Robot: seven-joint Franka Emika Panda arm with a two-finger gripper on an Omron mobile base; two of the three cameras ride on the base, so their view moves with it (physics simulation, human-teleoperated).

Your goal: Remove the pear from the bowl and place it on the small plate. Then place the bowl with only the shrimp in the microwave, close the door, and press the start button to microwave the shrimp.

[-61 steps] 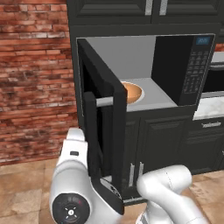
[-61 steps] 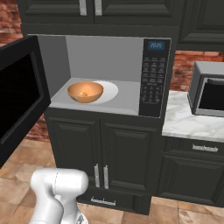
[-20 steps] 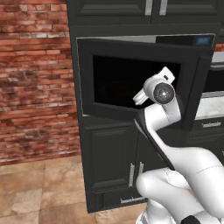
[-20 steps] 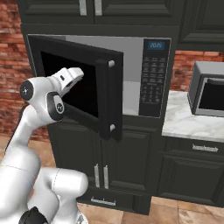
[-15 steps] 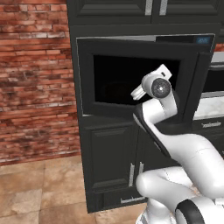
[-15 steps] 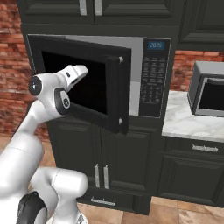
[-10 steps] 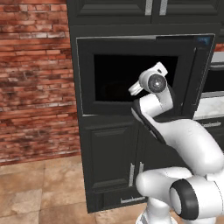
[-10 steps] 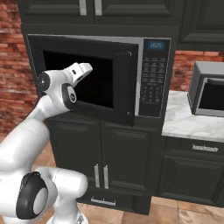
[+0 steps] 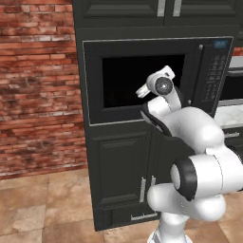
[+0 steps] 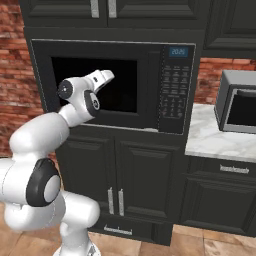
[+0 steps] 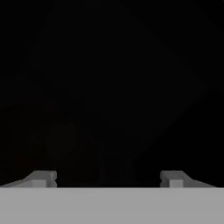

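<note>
The black microwave [image 9: 209, 102] [image 10: 150, 125] is built into the dark cabinets, and its door [image 9: 95, 80] [image 10: 45, 80] lies flat against the front, shut. My gripper [image 9: 141, 90] [image 10: 106, 76] is pressed up to the door's dark window. In the hand view my gripper [image 11: 107, 177] faces that black glass, and its fingertips [image 11: 43, 177] stand wide apart, open, with nothing between them. The keypad [image 9: 212, 76] [image 10: 174, 87] with its blue display [image 10: 178, 51] is to the gripper's right. The bowl, the shrimp and the pear are hidden.
A silver countertop oven [image 10: 239, 107] [image 9: 233, 88] stands on the marble counter [image 10: 212, 140] right of the microwave. A brick wall [image 9: 38, 95] lies to the left. Dark cabinet doors [image 10: 125, 170] are below, over a tiled floor [image 9: 42, 199].
The microwave door has swung from nearly shut to fully shut, with my hand following it in against the window. Three seconds ago it stood wide open with the bowl inside.
</note>
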